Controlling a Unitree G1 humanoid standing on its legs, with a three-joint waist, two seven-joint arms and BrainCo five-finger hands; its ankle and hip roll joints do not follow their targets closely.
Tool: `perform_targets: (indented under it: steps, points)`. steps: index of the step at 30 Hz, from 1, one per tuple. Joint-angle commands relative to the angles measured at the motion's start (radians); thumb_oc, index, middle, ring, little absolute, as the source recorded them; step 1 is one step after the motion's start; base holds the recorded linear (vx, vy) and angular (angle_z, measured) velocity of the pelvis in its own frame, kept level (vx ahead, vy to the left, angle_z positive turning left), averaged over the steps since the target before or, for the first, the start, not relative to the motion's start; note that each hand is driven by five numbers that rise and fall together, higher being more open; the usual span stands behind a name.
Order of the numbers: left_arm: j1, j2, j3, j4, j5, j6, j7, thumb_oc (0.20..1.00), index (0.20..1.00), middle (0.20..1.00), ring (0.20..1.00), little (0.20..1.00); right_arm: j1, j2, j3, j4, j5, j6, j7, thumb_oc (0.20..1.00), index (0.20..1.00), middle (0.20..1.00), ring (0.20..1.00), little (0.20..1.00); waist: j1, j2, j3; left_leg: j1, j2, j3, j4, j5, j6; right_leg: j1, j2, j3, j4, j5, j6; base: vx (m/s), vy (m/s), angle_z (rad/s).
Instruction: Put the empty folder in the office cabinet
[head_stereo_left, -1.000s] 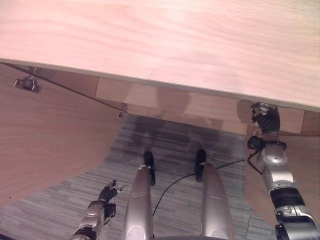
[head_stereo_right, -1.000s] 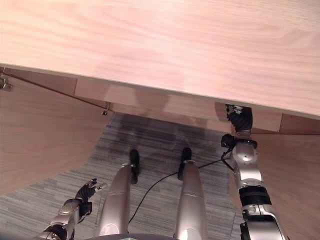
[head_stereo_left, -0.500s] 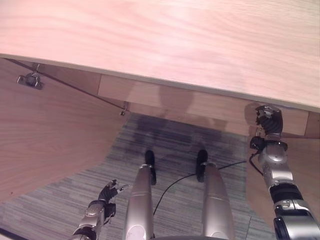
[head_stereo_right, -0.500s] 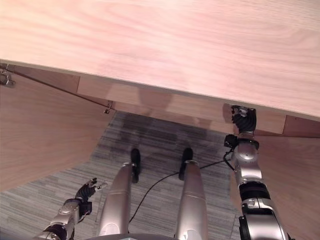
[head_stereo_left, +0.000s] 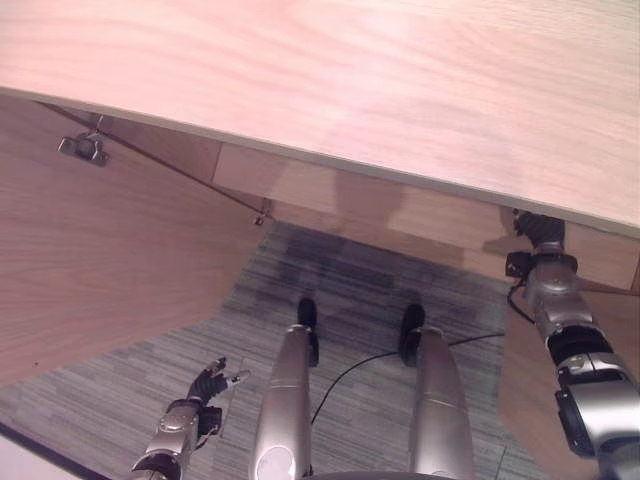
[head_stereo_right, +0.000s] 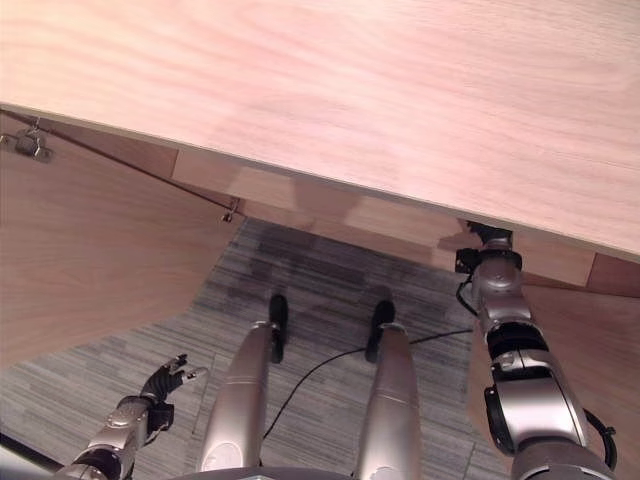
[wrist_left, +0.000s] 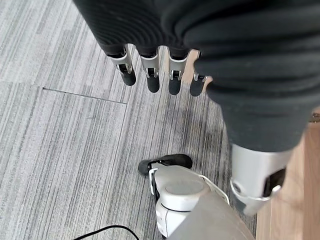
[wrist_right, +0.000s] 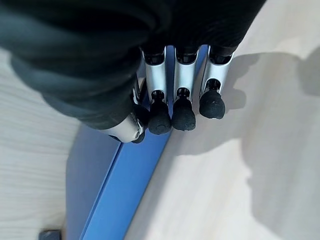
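The blue folder (wrist_right: 125, 185) is in my right hand, on its way into the cabinet. My right hand (wrist_right: 182, 95) has its fingers curled over the folder's long edge, with the thumb against it from the other side. From the head, the right wrist (head_stereo_left: 540, 232) reaches under the cabinet's wooden top (head_stereo_left: 350, 80), which hides the fingers. My left hand (head_stereo_left: 210, 382) hangs low at the lower left over the grey carpet, its fingers (wrist_left: 150, 70) straight and holding nothing.
The left cabinet door (head_stereo_left: 100, 270) stands swung open, its metal hinge (head_stereo_left: 84, 148) near its upper edge. The right door (head_stereo_right: 600, 340) is open beside my right arm. Grey striped carpet (head_stereo_left: 350, 290) lies between the doors.
My right hand has gone further in under the cabinet top, so less of it shows. The camera has shifted a little. The left hand keeps its place.
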Motion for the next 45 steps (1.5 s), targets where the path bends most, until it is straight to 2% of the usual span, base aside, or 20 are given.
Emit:
perform_targets:
  steps: [1, 6, 15, 26, 31, 35, 37, 38, 41, 45]
  points:
    - [0.055, 0.029, -0.024, 0.027, -0.006, -0.013, -0.002, 1.0, 1.0, 1.0, 1.0, 1.0, 0.016, -0.066, 0.015, 0.014, 0.053, -0.009, 0.016, 0.2, 0.2, 0.2, 0.2, 0.2, -0.004, 0.035, -0.041, -0.02, -0.029, -0.014, -0.058, 0.022, 0.045, 0.086, 0.022, 0.001, -0.046, -0.095, 0.057, 0.01, -0.002, 0.04]
    - [0.057, 0.05, -0.052, 0.02, -0.022, -0.018, -0.009, 1.0, 1.0, 1.0, 1.0, 1.0, -0.056, -0.092, 0.059, 0.156, 0.102, 0.014, 0.044, 0.2, 0.2, 0.2, 0.2, 0.2, 0.006, 0.039, -0.041, -0.028, -0.031, -0.015, -0.053, 0.026, 0.042, 0.083, 0.017, 0.0, -0.038, -0.099, 0.056, 0.0, 0.0, 0.0]
    - [0.057, 0.071, -0.085, -0.02, -0.033, -0.02, -0.022, 1.0, 1.0, 1.0, 1.0, 1.0, -0.099, -0.1, 0.123, 0.328, 0.078, 0.066, 0.067, 0.2, 0.2, 0.2, 0.2, 0.2, 0.022, 0.052, -0.037, -0.038, -0.034, -0.017, -0.038, 0.024, 0.043, 0.074, 0.014, -0.004, -0.023, -0.106, 0.054, 0.0, 0.0, 0.0]
    - [0.069, 0.09, -0.097, -0.063, -0.045, -0.019, -0.037, 1.0, 1.0, 1.0, 1.0, 1.0, -0.094, -0.124, 0.116, 0.379, 0.081, 0.084, 0.079, 0.2, 0.2, 0.2, 0.2, 0.2, 0.03, 0.066, -0.035, -0.074, -0.033, -0.023, 0.01, 0.011, 0.047, 0.041, 0.01, -0.006, 0.02, -0.124, 0.054, 0.0, 0.0, 0.0]
    - [0.08, 0.112, -0.1, -0.083, -0.055, -0.016, -0.048, 1.0, 1.0, 1.0, 1.0, 1.0, -0.127, -0.191, 0.114, 0.407, 0.088, 0.09, 0.082, 0.2, 0.2, 0.2, 0.2, 0.2, 0.031, 0.072, -0.033, -0.1, -0.032, -0.029, 0.044, 0.003, 0.047, 0.016, 0.009, -0.005, 0.055, -0.138, 0.052, -0.02, -0.016, 0.06]
    - [0.101, 0.144, -0.109, -0.109, -0.05, -0.013, -0.07, 1.0, 1.0, 1.0, 1.0, 1.0, -0.213, -0.28, 0.14, 0.431, 0.096, 0.094, 0.085, 0.2, 0.2, 0.2, 0.2, 0.2, 0.038, 0.074, -0.034, -0.121, -0.029, -0.032, 0.077, -0.007, 0.048, -0.004, 0.008, -0.006, 0.081, -0.147, 0.05, -0.02, -0.008, 0.04]
    - [0.101, 0.143, -0.109, -0.109, -0.05, -0.013, -0.07, 1.0, 1.0, 1.0, 1.0, 1.0, -0.217, -0.28, 0.143, 0.434, 0.096, 0.094, 0.086, 0.2, 0.2, 0.2, 0.2, 0.2, 0.037, 0.075, -0.033, -0.122, -0.029, -0.032, 0.078, -0.007, 0.048, -0.005, 0.008, -0.006, 0.082, -0.147, 0.05, 0.0, 0.0, 0.0]
    - [0.11, 0.169, -0.12, -0.122, -0.039, -0.012, -0.083, 1.0, 1.0, 1.0, 1.0, 1.0, -0.307, -0.34, 0.181, 0.438, 0.095, 0.093, 0.082, 0.2, 0.2, 0.2, 0.2, 0.2, 0.042, 0.074, -0.037, -0.134, -0.027, -0.035, 0.092, -0.01, 0.049, -0.021, 0.006, -0.006, 0.096, -0.146, 0.052, -0.03, -0.01, -0.04]
    - [0.122, 0.191, -0.125, -0.147, -0.045, -0.011, -0.103, 1.0, 1.0, 1.0, 1.0, 1.0, -0.398, -0.384, 0.235, 0.433, 0.091, 0.09, 0.081, 0.2, 0.2, 0.2, 0.2, 0.2, 0.044, 0.07, -0.041, -0.138, -0.025, -0.035, 0.095, -0.008, 0.047, -0.024, 0.006, -0.006, 0.099, -0.142, 0.052, -0.03, -0.009, 0.01]
    - [0.12, 0.188, -0.125, -0.13, -0.044, -0.005, -0.11, 1.0, 1.0, 1.0, 1.0, 1.0, -0.463, -0.368, 0.265, 0.397, 0.11, 0.075, 0.078, 0.2, 0.2, 0.2, 0.2, 0.2, 0.041, 0.061, -0.055, -0.117, -0.02, -0.033, 0.081, -0.002, 0.044, -0.004, 0.01, -0.008, 0.083, -0.138, 0.05, -0.01, -0.001, 0.02]
